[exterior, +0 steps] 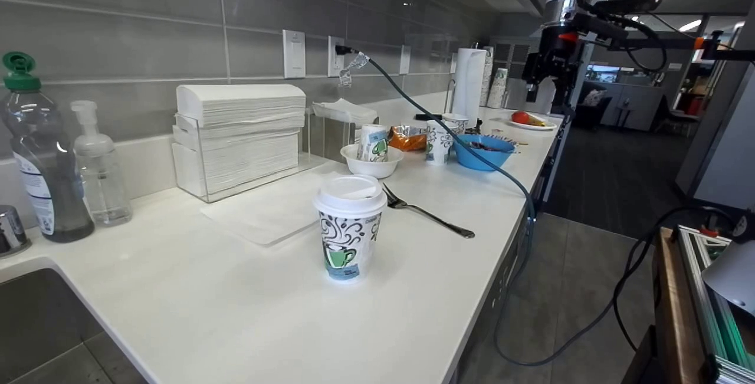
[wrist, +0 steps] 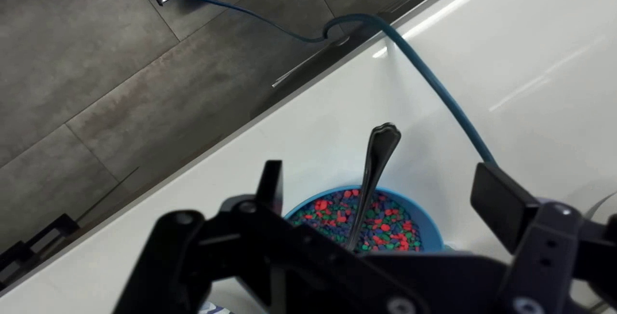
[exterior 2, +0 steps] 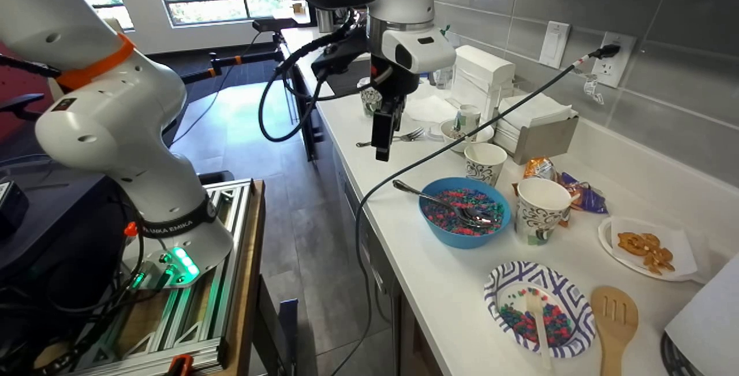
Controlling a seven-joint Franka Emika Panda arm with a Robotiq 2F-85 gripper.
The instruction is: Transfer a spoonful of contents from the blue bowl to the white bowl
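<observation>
The blue bowl [exterior 2: 462, 241] holds red, green and dark blue bits. It also shows in an exterior view [exterior: 482, 161] and, partly hidden by the gripper, in the wrist view [wrist: 430, 222]. A metal spoon [exterior 2: 424, 194] lies in it, its handle over the rim; the handle shows in the wrist view [wrist: 376, 159]. The white bowl [exterior: 368, 167] stands farther along the counter with a paper cup tipped inside; it also shows in an exterior view [exterior 2: 484, 136]. My gripper [wrist: 385, 193] is open and empty above the counter. In the wrist view the spoon handle appears between its fingers.
A dark cable [exterior 2: 439, 159] runs from the wall outlet across the counter and over its edge. Paper cups [exterior 2: 540, 208] stand beside the blue bowl. A patterned plate [exterior 2: 582, 318], a wooden spatula [exterior 2: 615, 318], a fork [exterior: 427, 213] and a lidded cup [exterior: 351, 230] are on the counter.
</observation>
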